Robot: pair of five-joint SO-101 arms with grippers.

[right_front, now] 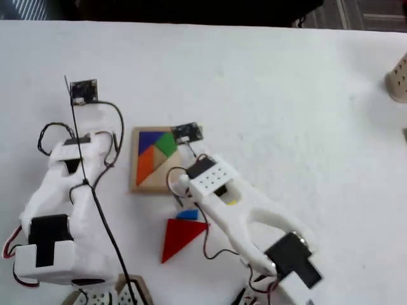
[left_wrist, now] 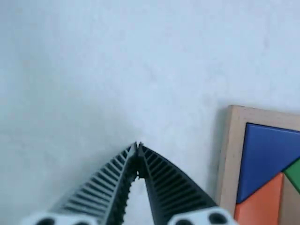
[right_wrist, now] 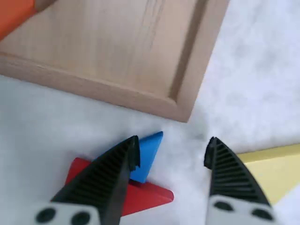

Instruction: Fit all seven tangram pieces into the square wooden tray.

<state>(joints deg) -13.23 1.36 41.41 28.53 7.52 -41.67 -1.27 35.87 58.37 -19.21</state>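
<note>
Right fingers (right_wrist: 123,158) gape empty by loose blue piece (right_wrist: 148,153), red triangle (right_wrist: 146,196), yellow piece (right_wrist: 268,169); left fingers (left_wrist: 138,161) closed, empty; I count three in tray (right_wrist: 93,89).

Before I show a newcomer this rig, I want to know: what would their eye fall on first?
The tray mid-table, part filled with a big blue piece, a green piece and an orange piece. Next, the red triangle on the white table just off the tray's corner, a small blue piece against it, the right pincer open by them. The left pincer is shut over bare table beside the tray.
</note>
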